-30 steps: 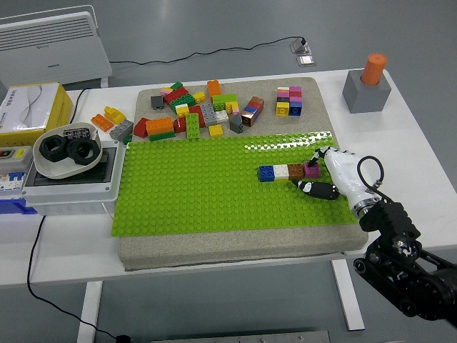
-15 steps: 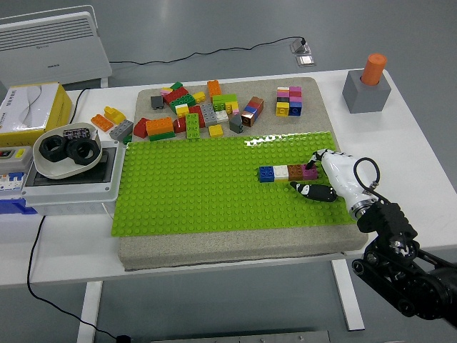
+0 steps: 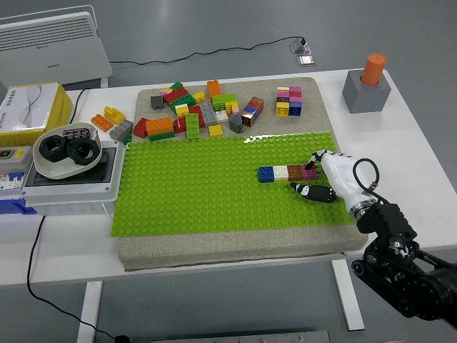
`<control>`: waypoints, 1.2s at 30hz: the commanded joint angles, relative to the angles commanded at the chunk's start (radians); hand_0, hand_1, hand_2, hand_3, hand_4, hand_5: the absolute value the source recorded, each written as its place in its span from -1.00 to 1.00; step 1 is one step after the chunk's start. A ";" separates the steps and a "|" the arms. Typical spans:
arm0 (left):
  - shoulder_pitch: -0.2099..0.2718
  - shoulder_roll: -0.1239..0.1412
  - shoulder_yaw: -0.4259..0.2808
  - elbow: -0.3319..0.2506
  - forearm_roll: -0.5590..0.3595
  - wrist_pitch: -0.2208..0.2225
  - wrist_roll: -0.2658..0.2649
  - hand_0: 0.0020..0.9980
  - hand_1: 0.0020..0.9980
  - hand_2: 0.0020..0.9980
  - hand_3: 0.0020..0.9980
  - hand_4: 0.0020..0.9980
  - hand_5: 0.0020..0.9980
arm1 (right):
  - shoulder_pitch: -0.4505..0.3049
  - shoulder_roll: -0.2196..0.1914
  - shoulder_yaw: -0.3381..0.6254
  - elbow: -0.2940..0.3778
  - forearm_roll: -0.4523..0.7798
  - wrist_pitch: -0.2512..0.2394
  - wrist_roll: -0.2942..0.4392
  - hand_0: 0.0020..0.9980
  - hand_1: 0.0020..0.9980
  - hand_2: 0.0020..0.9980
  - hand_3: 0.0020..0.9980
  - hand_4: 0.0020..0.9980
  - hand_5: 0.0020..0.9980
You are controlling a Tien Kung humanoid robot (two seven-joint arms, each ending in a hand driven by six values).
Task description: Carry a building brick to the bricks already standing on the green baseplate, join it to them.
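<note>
Seating step is judged to be in hand: the magenta brick (image 3: 310,171) is touched by one finger of the right hand (image 3: 325,175) at the right end of the brick row (image 3: 288,172) on the green baseplate (image 3: 214,186), touching the brown brick (image 3: 296,171). Full stud engagement cannot be confirmed from head view. Next move, est.: downward press is req'd w/ brick kept square to row, then fingers to be lifted w/o side drag. Left hand not in view. Spare bricks (image 3: 196,111) are left loose on the counter (image 3: 414,136) mat beyond the baseplate.
</note>
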 joint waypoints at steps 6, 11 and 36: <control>0.001 0.000 -0.001 0.000 0.000 0.000 0.000 0.39 0.06 -0.11 0.15 0.09 -0.14 | -0.003 -0.002 0.005 0.012 -0.001 -0.006 0.002 0.53 0.55 0.65 0.14 0.69 0.17; 0.001 0.000 -0.003 0.000 0.002 0.000 0.000 0.39 0.06 -0.11 0.15 0.09 -0.14 | -0.007 -0.005 0.018 0.034 0.000 -0.011 0.001 0.53 0.55 0.65 0.14 0.69 0.17; -0.002 -0.004 0.000 0.000 0.026 -0.006 0.006 0.39 0.06 -0.12 0.14 0.05 -0.12 | -0.080 -0.043 0.047 0.172 0.100 -0.070 0.074 0.50 0.50 0.57 0.15 0.58 0.08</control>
